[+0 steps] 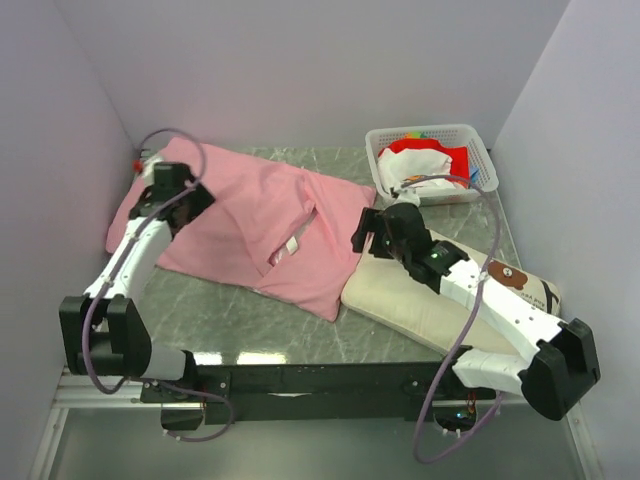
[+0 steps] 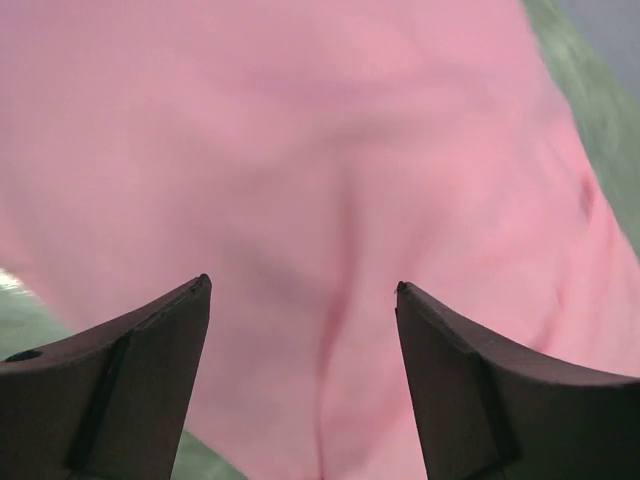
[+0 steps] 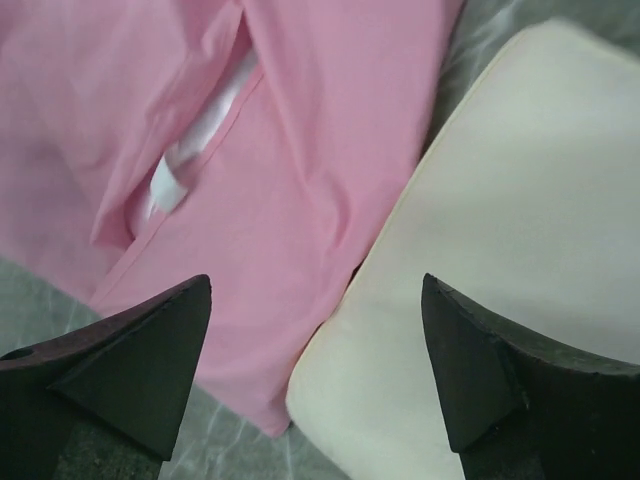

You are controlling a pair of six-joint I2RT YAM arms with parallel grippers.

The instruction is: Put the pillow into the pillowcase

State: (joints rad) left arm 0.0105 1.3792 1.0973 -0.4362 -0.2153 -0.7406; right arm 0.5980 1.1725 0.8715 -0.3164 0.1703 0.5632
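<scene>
The pillow (image 1: 395,300) lies along the counter's (image 1: 230,320) near right edge, its left end touching the pillowcase (image 1: 250,215). The right hand (image 3: 315,285), spread, hovers over that join, nearer than the spread left hand (image 2: 300,285).

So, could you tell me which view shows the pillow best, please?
The top external view: the pillow shows at full length, though the right arm crosses it. The right wrist shows two corners; the left wrist, none.

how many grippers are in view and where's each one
2. The left gripper hangs open over the far-left part of the pillowcase. The right gripper hangs open where the pillow edge meets the pillowcase. Neither is hidden.
</scene>
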